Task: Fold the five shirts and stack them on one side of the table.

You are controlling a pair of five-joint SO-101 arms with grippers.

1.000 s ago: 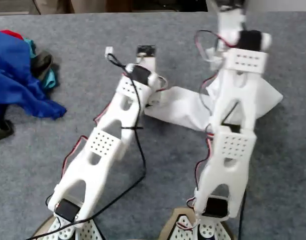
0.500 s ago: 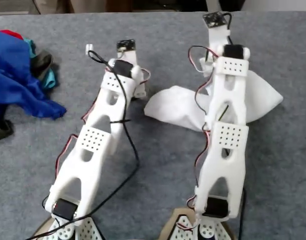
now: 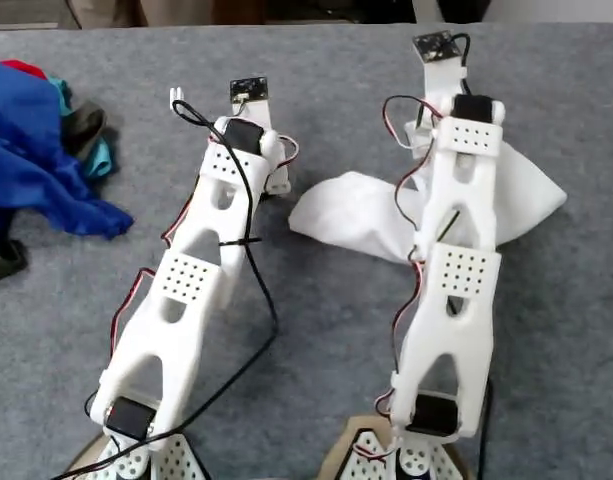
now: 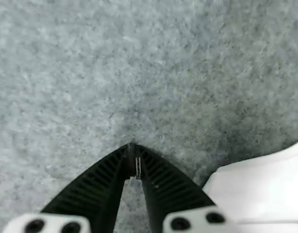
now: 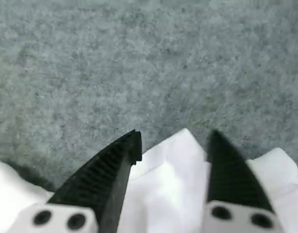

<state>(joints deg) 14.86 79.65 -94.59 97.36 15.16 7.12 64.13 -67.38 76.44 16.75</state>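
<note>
a second ago the left gripper (image 4: 133,161) was at the left edge of the white shirt (image 3: 351,215). now it has gone off it and hangs over the bare grey table (image 3: 326,70), its jaws pressed together with nothing between them and the shirt only beside it. the right arm has also shifted a little. the right gripper (image 5: 174,141) stands partly open above the far edge of the shirt, with a pointed corner of cloth between its fingers, not closed on it.

the shirt lies crumpled at the middle-right of the table, partly under the right arm, and it does not look folded yet. i think the last hold was let go and a new grip must be taken before any fold.

at the left edge of the table waits a heap of other clothes, a blue shirt (image 3: 26,150) on top with red, teal and dark pieces by it. the black cable (image 3: 271,300) of the left arm runs along it back to its base, clear of the shirt.
</note>
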